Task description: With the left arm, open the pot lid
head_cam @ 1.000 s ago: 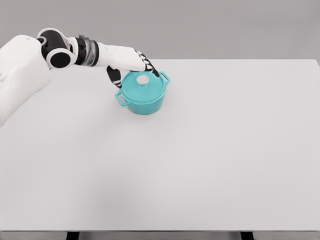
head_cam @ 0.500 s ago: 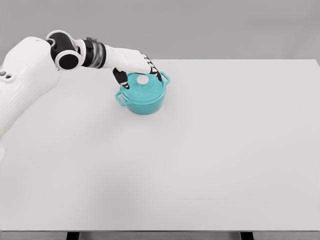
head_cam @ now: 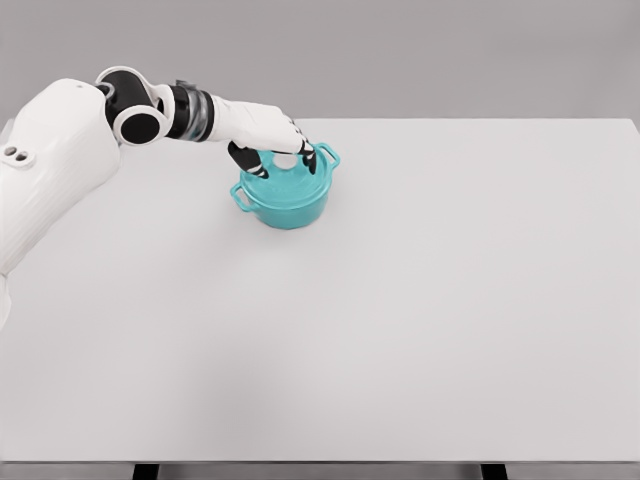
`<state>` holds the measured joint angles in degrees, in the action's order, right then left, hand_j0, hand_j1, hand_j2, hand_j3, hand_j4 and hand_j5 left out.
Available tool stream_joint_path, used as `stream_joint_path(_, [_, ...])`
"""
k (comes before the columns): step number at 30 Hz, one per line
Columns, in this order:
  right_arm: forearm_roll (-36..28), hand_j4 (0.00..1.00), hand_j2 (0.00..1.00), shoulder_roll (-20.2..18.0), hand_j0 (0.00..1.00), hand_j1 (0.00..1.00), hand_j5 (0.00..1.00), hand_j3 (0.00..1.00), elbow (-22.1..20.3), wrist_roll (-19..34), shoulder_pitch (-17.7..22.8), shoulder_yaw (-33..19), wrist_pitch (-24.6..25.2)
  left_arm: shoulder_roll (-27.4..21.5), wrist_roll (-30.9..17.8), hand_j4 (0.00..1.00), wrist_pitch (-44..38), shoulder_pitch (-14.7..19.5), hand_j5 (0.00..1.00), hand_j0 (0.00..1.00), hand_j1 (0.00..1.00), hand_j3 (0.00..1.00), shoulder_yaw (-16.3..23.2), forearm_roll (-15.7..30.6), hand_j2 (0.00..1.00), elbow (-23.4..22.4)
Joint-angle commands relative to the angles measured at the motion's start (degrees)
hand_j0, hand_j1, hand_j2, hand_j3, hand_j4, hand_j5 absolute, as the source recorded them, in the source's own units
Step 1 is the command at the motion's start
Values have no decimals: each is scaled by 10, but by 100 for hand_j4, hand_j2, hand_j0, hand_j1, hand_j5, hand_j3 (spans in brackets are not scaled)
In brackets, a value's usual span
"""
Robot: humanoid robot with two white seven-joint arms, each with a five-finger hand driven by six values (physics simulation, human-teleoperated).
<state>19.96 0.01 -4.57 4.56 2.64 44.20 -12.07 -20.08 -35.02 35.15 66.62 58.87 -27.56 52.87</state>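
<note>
A teal pot (head_cam: pixel 289 206) with two side handles stands on the white table (head_cam: pixel 420 300), left of the middle and toward the back. Its teal lid (head_cam: pixel 293 181) sits level on the pot, with a white knob (head_cam: pixel 285 160) on top. My left hand (head_cam: pixel 281 162) reaches in from the upper left and rests over the lid. The dark fingers (head_cam: pixel 307 156) curl down on the knob's right side, with the thumb on its left, so the hand is closed around the knob. The right arm does not show.
My left arm's white upper segments (head_cam: pixel 60 170) fill the picture's left edge. The table's far edge runs just behind the pot, against a grey background.
The left hand has moved right and down over the lid. Its fingers have closed in around the knob. The pot and lid have stayed in place.
</note>
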Motion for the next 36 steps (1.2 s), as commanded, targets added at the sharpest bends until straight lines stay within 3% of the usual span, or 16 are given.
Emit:
stream_joint_path(1, [0,100,100,0,100,100,100,100,0,0,0,0,-1,0,0,71,-1,0,71,71,71,71,-1,2,71,0])
stream_joint_path(4, [0,100,100,0,100,100,100,100,0,0,0,0,0,0,0,71,-1,0,71,71,71,71,-2,2,71,0])
stream_joint_path(13, [0,100,100,0,100,100,100,100,-1,0,0,0,-1,6,0,54,-1,-1,54,54,54,54,-1,2,54,0])
stream_joint_path(24, [0,100,100,0,100,100,100,100,0,0,0,0,-1,-6,0,45,-1,2,45,45,45,45,-2,6,45,7])
stream_joint_path(36, [0,100,100,0,100,100,100,100,0,0,0,0,-1,-85,0,42,-1,7,42,42,42,42,-2,6,42,13])
